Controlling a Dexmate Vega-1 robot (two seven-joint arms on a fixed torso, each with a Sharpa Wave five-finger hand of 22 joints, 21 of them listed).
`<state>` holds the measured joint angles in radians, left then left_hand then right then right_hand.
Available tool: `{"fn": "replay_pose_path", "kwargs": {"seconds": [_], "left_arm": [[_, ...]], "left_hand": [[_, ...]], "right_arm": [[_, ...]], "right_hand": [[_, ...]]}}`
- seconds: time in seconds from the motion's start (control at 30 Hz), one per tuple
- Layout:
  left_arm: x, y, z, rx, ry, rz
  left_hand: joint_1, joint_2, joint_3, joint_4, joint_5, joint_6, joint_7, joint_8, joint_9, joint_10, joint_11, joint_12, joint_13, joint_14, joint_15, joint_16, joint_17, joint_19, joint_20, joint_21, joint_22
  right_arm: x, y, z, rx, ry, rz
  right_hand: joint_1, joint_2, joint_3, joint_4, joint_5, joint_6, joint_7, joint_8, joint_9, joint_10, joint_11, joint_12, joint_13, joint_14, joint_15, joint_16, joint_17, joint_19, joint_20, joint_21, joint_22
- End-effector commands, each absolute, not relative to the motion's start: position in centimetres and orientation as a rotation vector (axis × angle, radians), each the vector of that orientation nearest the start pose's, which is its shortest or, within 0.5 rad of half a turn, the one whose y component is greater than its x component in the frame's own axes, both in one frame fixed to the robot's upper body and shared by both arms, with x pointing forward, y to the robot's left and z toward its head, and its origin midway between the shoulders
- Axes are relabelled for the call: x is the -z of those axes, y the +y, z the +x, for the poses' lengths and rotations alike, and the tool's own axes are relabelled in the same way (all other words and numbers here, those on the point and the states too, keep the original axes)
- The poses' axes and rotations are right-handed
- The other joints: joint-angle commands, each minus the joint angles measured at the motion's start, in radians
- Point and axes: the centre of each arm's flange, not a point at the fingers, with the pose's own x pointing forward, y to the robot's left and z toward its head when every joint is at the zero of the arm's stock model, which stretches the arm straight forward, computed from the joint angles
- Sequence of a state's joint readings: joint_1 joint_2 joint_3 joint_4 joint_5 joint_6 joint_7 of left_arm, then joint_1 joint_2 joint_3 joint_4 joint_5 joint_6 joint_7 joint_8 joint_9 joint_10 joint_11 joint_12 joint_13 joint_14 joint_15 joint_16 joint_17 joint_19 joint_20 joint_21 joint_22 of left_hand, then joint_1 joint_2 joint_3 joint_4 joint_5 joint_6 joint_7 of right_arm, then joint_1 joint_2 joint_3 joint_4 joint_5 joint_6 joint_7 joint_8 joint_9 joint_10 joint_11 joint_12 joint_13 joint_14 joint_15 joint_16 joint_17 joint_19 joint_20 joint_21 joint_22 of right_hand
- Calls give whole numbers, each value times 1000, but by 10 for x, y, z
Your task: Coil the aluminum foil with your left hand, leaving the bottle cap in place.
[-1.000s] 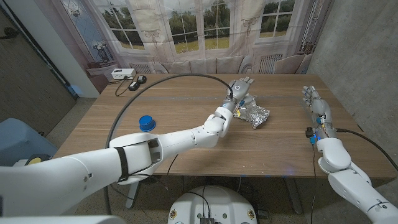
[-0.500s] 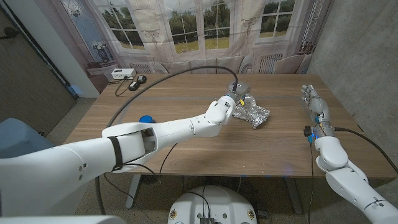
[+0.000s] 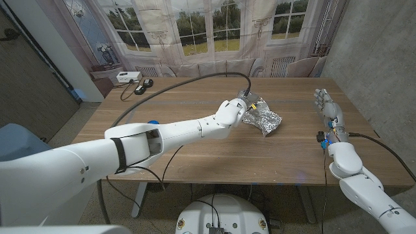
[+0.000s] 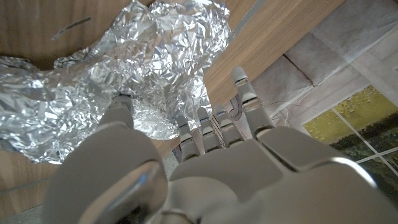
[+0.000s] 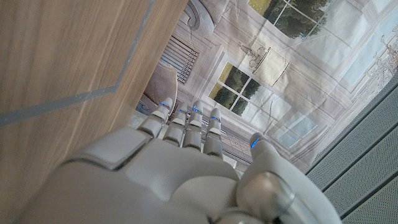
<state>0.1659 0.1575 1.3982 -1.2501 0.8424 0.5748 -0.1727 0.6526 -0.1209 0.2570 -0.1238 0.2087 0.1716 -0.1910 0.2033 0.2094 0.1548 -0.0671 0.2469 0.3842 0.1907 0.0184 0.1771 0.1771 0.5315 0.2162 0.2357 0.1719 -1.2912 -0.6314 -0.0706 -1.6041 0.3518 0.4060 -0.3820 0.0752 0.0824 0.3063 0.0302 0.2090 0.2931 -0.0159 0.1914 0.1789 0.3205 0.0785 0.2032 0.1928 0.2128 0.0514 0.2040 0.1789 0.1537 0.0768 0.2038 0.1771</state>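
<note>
Crumpled foil [image 3: 262,119] sat under our left robot hand [image 3: 246,103], fingers touching but not clearly gripping. A careless push could slide it off the counter [image 3: 195,140]; our right robot hand [image 3: 327,106] waited open.

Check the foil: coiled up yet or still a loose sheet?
Loose and crumpled, not coiled. The aluminum foil lies spread in irregular wrinkled folds on the table; the left robot hand has fingers on it.

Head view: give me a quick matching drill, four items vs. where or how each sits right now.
Column 1:
1. aluminum foil
2. bottle cap
3. left hand
4. right hand

Column 2:
A. by the table's right edge, holding nothing
B. blue, partly hidden behind the left arm
C. crumpled, at table centre
D. at the foil's edge

Pairs: 1-C, 2-B, 3-D, 4-A
</note>
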Motion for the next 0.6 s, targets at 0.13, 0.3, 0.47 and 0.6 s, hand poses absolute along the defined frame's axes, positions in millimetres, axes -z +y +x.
{"fn": "replay_pose_path", "kwargs": {"seconds": [0.13, 0.3, 0.47, 0.6], "left_arm": [[-18, -98, 651, 161, -499, 2044], [-15, -100, 658, 257, -428, 2059], [-11, -103, 663, 315, -384, 2078], [-8, -107, 662, 302, -406, 2130]], "left_hand": [[-9, 17, -12, 10, 17, -65, 9, -20, -8, -36, 15, -23, -20, -6, 18, 11, 3, 11, -4, -12, 4], [-98, 90, -20, 70, -8, -49, 56, -5, -12, 27, 51, -6, -45, 45, 14, 29, 12, 75, 0, -4, 9], [-154, 156, -7, 101, -20, 8, 110, 8, -15, 109, 59, 11, -71, 106, 2, 41, 12, 27, 1, -32, 12], [-47, 156, 45, 7, -11, 34, 92, 9, -16, 146, 32, 6, -98, 149, -27, 29, 1, 96, -11, -11, 11]], "right_arm": [[86, -407, 533, 282, -728, -138], [86, -407, 532, 283, -734, -133], [86, -408, 533, 284, -736, -131], [86, -407, 534, 284, -736, -133]], "right_hand": [[5, 3, 2, 6, 1, 8, 1, 5, 6, 14, 2, 7, 3, 16, 1, 5, 4, 6, -2, 2, 2], [5, 4, 3, 7, 1, 7, 1, 4, 6, 15, 3, 6, 3, 24, 2, 7, 4, 11, -4, 3, 2], [4, 6, 3, 8, 1, 7, 0, 4, 6, 17, 1, 6, 3, 30, 1, 8, 5, 15, -7, 4, 2], [5, 7, 4, 8, 1, 6, 1, 3, 6, 17, 1, 6, 3, 32, 1, 8, 5, 15, -7, 4, 2]]}}
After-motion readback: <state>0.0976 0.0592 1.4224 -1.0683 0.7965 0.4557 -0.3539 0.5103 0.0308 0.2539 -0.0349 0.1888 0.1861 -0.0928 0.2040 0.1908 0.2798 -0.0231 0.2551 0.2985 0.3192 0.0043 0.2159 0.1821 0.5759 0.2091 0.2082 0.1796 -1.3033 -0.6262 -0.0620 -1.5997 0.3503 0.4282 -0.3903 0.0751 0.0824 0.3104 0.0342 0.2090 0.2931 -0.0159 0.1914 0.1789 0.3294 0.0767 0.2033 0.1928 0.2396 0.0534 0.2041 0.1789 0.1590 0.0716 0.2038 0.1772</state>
